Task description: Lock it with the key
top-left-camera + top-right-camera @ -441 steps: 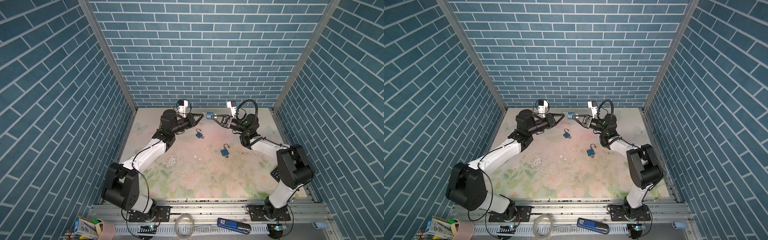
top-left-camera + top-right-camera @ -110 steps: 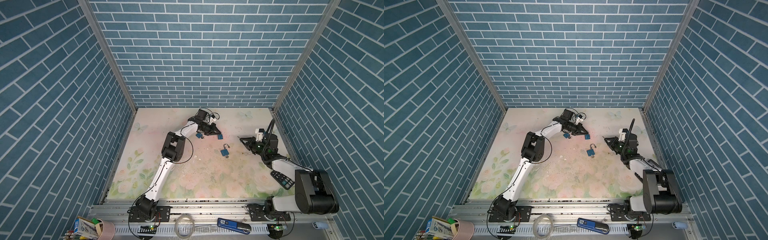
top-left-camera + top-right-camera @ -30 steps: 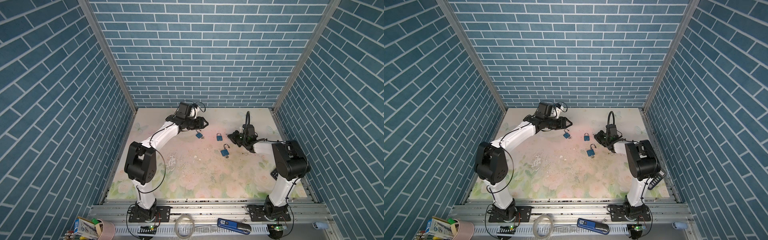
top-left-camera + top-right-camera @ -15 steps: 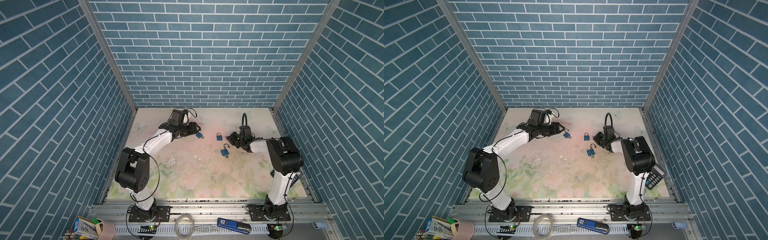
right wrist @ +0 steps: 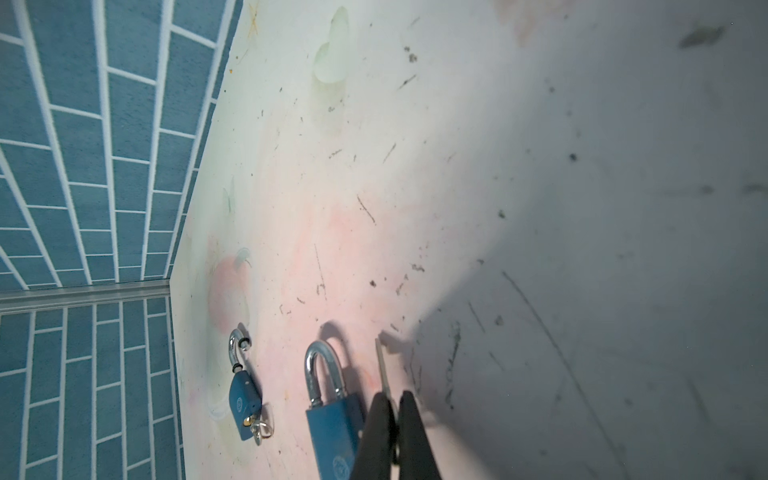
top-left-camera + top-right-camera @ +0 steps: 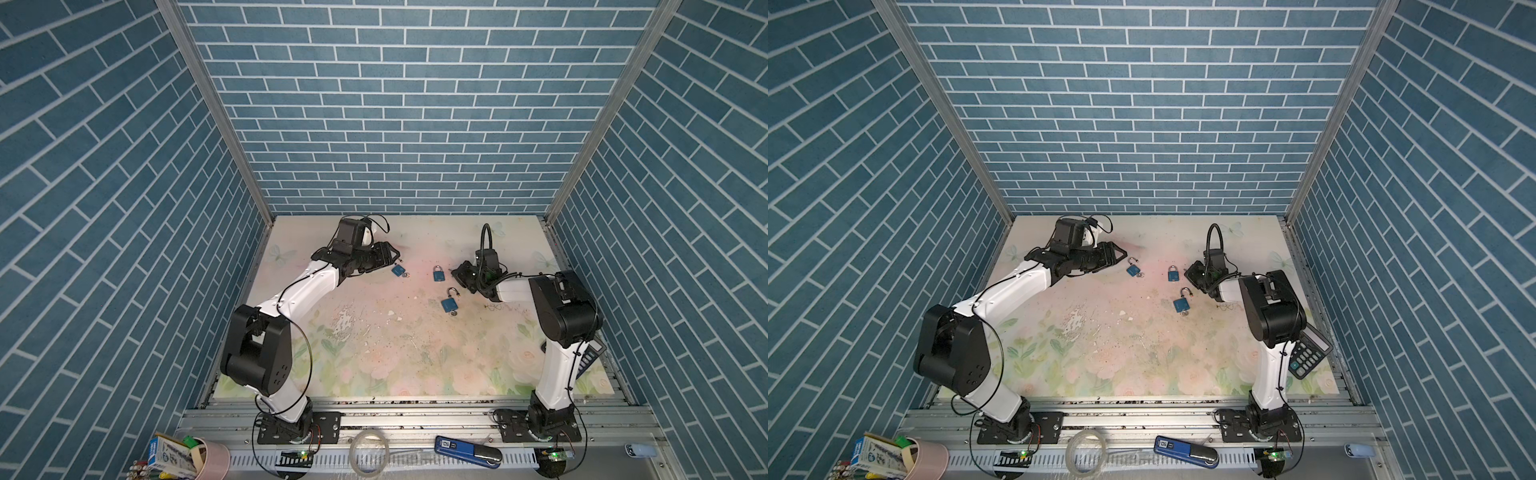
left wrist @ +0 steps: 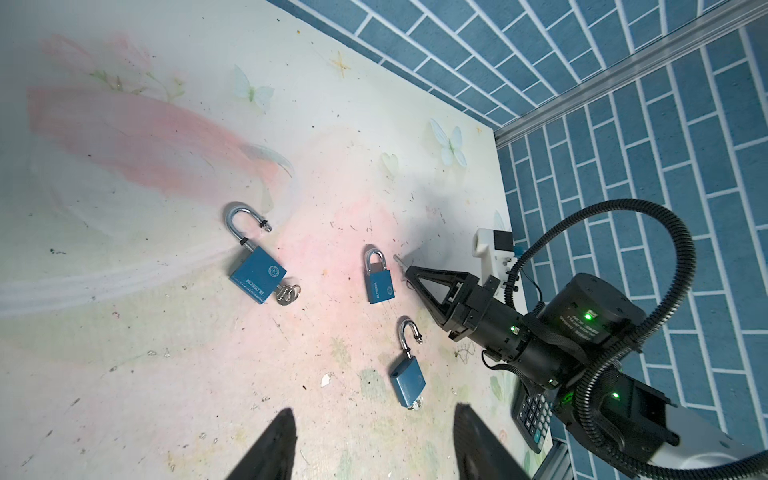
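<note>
The right gripper [image 5: 392,395] has its two black fingers [image 5: 374,432] pressed tight together on a small silver key [image 5: 381,365]. The key's thin blade sticks out past the tips, low over the table, and I cannot tell if it touches. Just beside those fingers lies a blue metal padlock with its silver loop shut [image 5: 332,428], flat on the table, with a small gap between it and the tips. Farther out on that same side lies a blue padlock with its loop swung open [image 5: 244,399], with a key in its bottom. Near the side of the gripper's body lies another open blue padlock [image 6: 448,304], also with a key in it. Ahead of the held key the pale flowery table mat [image 5: 457,166] is bare, so there is lots of room there. The blue brick wall [image 5: 83,166] stands well off, past the padlocks. The left gripper [image 7: 374,409] has its fingers wide apart with nothing between them and hangs above the mat. The open padlock with the swung loop lies near its tips, not touching. Behind the right arm, at the mat's edge, lies a black calculator [image 6: 1308,353], partly hidden.
</note>
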Controlling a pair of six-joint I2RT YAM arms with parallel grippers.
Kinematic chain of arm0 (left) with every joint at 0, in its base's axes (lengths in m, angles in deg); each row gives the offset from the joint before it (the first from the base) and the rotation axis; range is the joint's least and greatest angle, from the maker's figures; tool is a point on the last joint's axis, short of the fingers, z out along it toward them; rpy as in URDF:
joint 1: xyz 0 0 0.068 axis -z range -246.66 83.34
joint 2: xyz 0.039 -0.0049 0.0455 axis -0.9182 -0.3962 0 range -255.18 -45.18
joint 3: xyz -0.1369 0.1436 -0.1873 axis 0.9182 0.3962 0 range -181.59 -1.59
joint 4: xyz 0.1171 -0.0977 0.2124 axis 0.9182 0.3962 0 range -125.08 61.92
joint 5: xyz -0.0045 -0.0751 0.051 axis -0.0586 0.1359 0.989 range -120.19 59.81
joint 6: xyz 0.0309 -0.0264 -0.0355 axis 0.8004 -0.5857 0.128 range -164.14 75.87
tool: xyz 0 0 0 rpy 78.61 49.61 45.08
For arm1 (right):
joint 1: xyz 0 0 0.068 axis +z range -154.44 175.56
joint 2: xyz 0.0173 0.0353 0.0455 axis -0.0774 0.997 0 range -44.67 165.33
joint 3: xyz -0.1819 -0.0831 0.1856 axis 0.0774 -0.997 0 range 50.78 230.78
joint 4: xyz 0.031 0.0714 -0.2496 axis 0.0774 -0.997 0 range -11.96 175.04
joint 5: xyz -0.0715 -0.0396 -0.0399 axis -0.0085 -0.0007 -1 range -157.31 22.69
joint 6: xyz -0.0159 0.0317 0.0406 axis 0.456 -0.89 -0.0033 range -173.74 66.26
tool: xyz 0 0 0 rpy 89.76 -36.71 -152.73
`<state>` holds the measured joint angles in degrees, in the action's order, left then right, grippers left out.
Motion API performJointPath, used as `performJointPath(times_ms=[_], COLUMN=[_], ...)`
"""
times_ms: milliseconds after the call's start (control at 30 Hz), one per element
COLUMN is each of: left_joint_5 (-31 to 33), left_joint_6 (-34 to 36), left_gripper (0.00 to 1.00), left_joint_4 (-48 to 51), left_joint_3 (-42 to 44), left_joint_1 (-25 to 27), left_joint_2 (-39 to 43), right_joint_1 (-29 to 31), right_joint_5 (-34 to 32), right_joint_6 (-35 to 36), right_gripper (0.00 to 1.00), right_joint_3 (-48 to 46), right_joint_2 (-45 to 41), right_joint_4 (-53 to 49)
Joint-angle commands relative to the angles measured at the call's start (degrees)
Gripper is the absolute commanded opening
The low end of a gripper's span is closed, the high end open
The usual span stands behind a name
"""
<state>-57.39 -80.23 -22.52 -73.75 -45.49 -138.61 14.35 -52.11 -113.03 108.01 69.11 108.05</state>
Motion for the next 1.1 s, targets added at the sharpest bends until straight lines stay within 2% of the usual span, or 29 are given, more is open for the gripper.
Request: performJointPath(times_ms=[0, 100, 400, 600, 1067], left_joint_5=[-0.99, -1.23, -3.41, -3.12, -4.18], left_joint_6=[-0.74, -1.07, -3.44, -3.42, -4.66], left_gripper=[0.62, 0.62, 0.65, 0.65, 0.65], left_joint_4=[-0.95, -1.49, -4.99, -5.17, -8.38], left_joint_3=[1.21, 2.01, 5.28, 5.73, 7.25], left_joint_1=[-0.59, -0.84, -2.51, -2.60, -2.67], left_joint_2=[0.84, 1.48, 2.33, 2.76, 1.69], right_joint_1=[0.44, 0.46, 1.08, 1.25, 1.64], right_joint_5=[-1.84, -1.43, -1.29, -0.62, -0.96], right_joint_6=[-1.75, -2.28, -2.80, -3.71, -3.36], right_gripper=[0.00, 0.00, 0.10, 0.13, 0.20], right_joint_3=[2.16, 2.47, 1.81, 1.94, -0.55], right_joint_2=[1.49, 2.30, 3.80, 4.77, 2.66], right_joint_4=[-0.53, -0.51, 0.57, 1.38, -0.24])
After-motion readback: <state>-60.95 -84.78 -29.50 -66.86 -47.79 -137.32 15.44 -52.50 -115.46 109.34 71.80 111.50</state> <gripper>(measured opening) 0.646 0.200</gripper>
